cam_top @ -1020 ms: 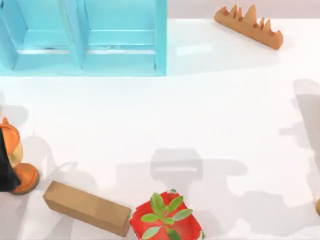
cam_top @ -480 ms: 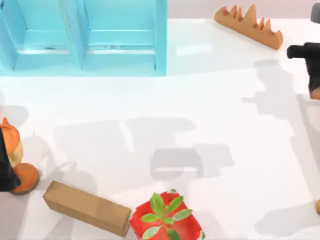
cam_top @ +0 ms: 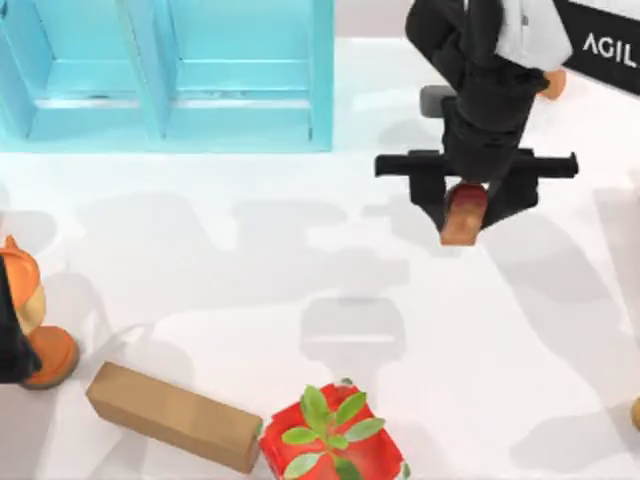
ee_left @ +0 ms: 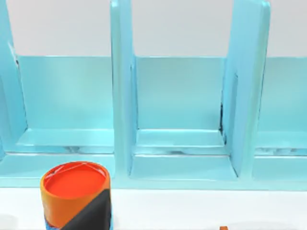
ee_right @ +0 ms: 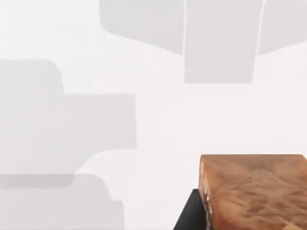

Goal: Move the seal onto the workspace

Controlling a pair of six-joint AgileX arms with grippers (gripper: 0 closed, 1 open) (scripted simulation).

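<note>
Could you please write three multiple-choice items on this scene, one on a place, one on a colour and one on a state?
1. Where is the right tool in the top view?
A. Right of the shelf cabinet, above the tabletop
B. Beside the brown box
C. Inside a shelf compartment

2. What colour is the shelf cabinet?
A. Light blue
B. Dark green
C. Yellow

3. What state is the seal in?
A. Lying free beside the potted plant
B. Gripped by the right tool
C. Standing inside the shelf cabinet

Answers:
1 A: the arm reaches in from the upper right, to the right of the cabinet.
2 A: its walls and shelves are light blue in the top and left wrist views.
3 B: its tan body sticks out between the dark fingers.

The left tool sits at the table's left edge.
</note>
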